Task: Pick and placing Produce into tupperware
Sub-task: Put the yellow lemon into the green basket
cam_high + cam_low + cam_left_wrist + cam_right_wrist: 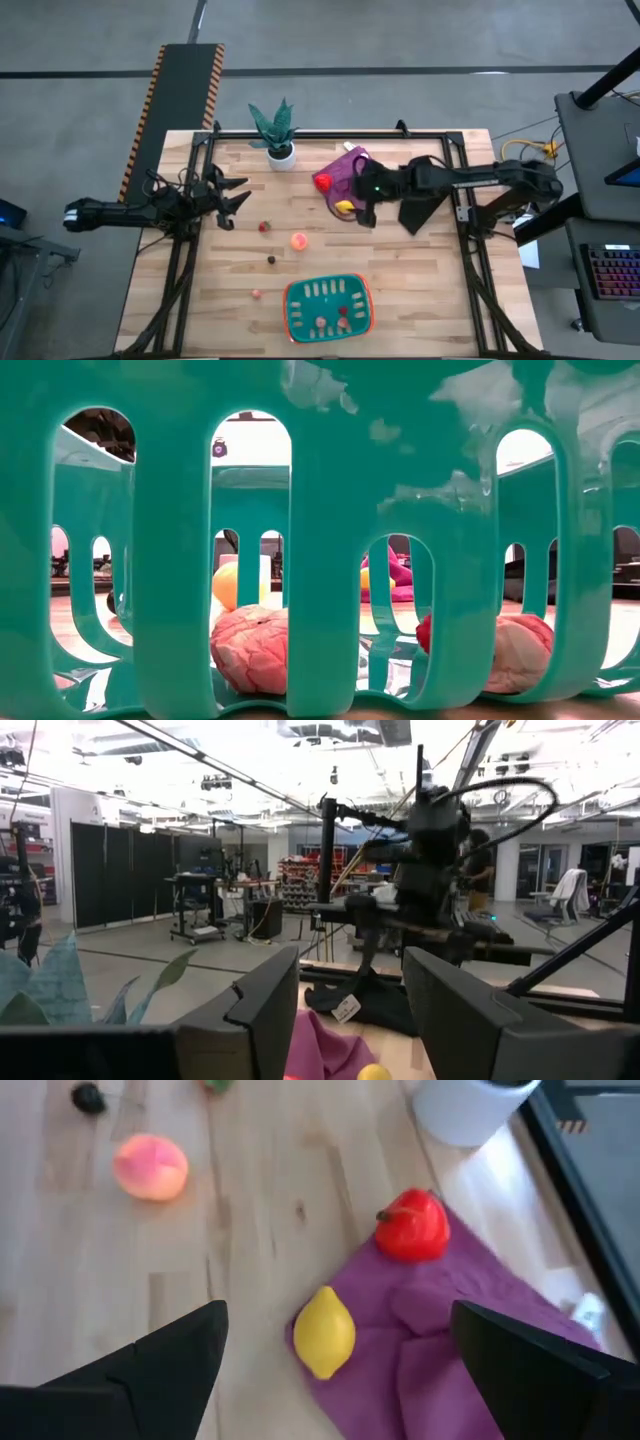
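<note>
Tupperware (pixel 328 307), slotted teal plastic with orange-red rim, lower centre on wooden bench (pixel 420 290), holding wrinkled pink pieces (pixel 250 650). Right pincer (pixel 362 214) spread wide above smooth yellow lemon (pixel 323 1331) on purple cloth (pixel 450 1340). Left pincer (pixel 232 198) half-spread, empty, at left.

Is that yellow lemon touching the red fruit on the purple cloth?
Apart. The right wrist view shows bare purple cloth between the lemon and the red fruit.

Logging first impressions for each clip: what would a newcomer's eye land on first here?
Probably the purple cloth at the table's far side, with a red pepper and yellow lemon on it, and the right gripper open just above the lemon. Next, the teal basket at the near edge, already holding a few pieces.
</note>
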{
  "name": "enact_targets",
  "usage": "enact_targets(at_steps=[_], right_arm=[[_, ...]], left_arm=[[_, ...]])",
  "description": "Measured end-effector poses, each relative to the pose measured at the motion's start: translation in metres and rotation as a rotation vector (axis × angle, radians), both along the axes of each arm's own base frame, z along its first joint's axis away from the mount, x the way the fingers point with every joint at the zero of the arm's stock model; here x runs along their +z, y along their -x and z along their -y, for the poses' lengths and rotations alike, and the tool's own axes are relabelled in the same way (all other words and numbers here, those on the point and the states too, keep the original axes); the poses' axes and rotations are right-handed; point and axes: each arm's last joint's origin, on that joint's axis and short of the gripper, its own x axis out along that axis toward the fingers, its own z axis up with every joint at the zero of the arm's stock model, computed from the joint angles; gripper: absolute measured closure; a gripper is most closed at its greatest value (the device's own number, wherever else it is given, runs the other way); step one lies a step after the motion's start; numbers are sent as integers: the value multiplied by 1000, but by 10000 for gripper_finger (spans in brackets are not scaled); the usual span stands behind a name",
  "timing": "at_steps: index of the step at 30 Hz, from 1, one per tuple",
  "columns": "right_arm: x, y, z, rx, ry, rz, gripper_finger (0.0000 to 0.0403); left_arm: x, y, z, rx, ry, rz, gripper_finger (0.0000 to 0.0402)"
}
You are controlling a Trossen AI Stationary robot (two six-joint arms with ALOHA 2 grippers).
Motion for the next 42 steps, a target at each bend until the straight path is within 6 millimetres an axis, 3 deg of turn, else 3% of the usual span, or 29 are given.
enact_targets(at_steps=[7,20,33,42], right_arm=[[-42,-4,25,-4,-55,-60,28],[-88,-31,31,59,-96,-154,28],[-109,-37,32,86,-137,-194,35],[-109,-37,35,80,-136,-195,120]], left_arm=[[-1,-1,0,0,0,-9,233],[-2,-2,0,0,0,-22,233],[-4,-4,0,0,1,-44,233],[-6,-6,0,1,1,-63,233]])
